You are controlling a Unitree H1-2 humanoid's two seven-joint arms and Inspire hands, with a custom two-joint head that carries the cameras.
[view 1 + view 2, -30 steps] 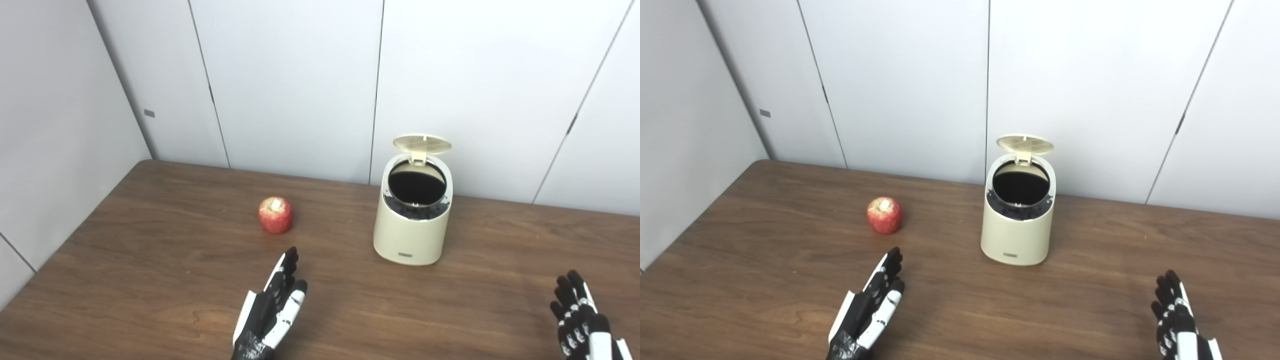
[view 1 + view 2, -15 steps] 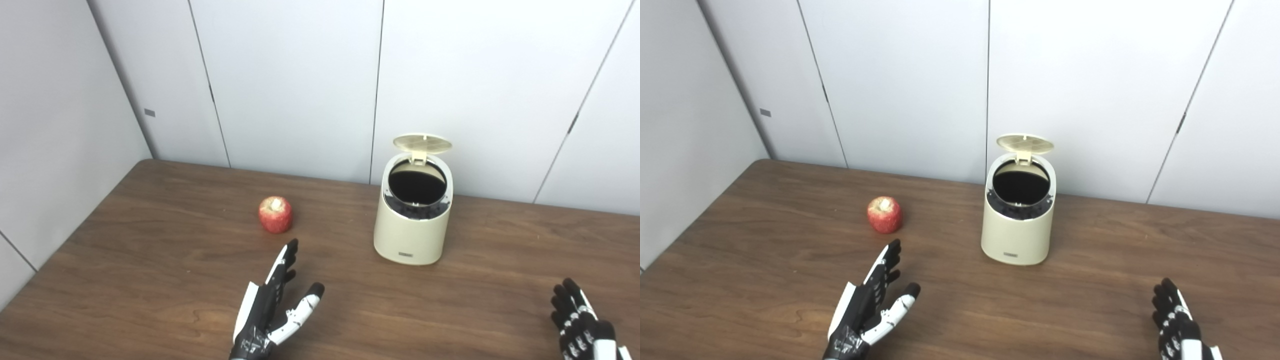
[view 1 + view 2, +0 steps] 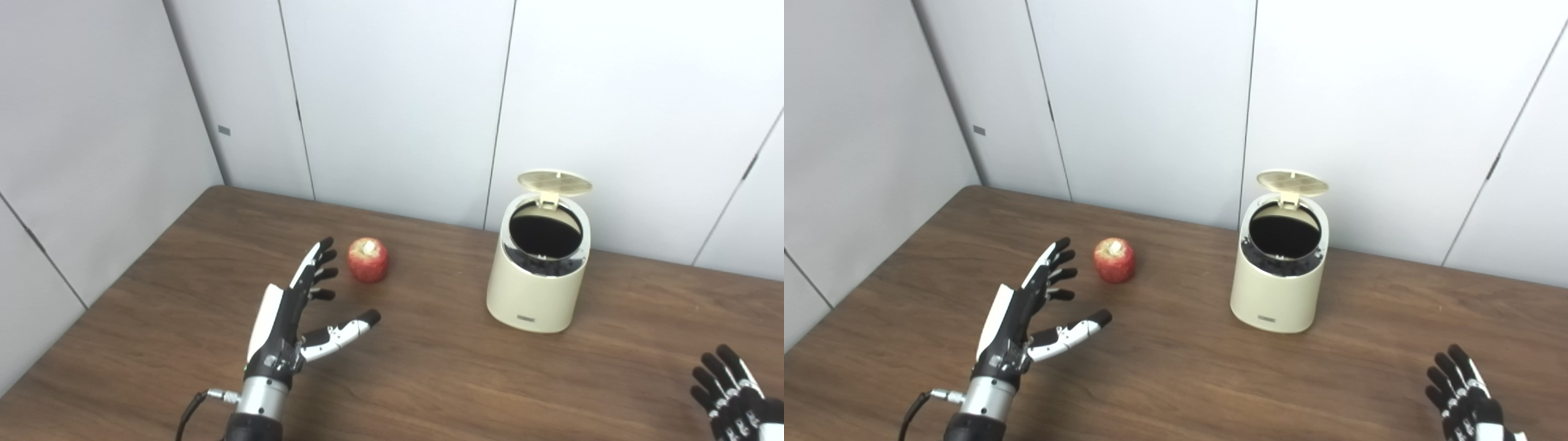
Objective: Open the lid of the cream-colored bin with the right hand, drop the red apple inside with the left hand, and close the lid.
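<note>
Reaching with fingers spread wide, left hand (image 3: 293, 318) is sitting lower left of apple (image 3: 368, 260), not touching. Right hand (image 3: 732, 392), empty, fingers apart, is waiting far off at lower right; bin (image 3: 540, 288) lid (image 3: 554, 182) standing open.

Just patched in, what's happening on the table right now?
The bin stands with its lid up and its mouth open. The apple sits on the table, to the left of the bin, untouched. The left hand is open, fingers spread, just short of the apple on its near left side and holding nothing. The right hand is low at the near right edge, open and away from the bin. Picking up the apple looks like the next step.
</note>
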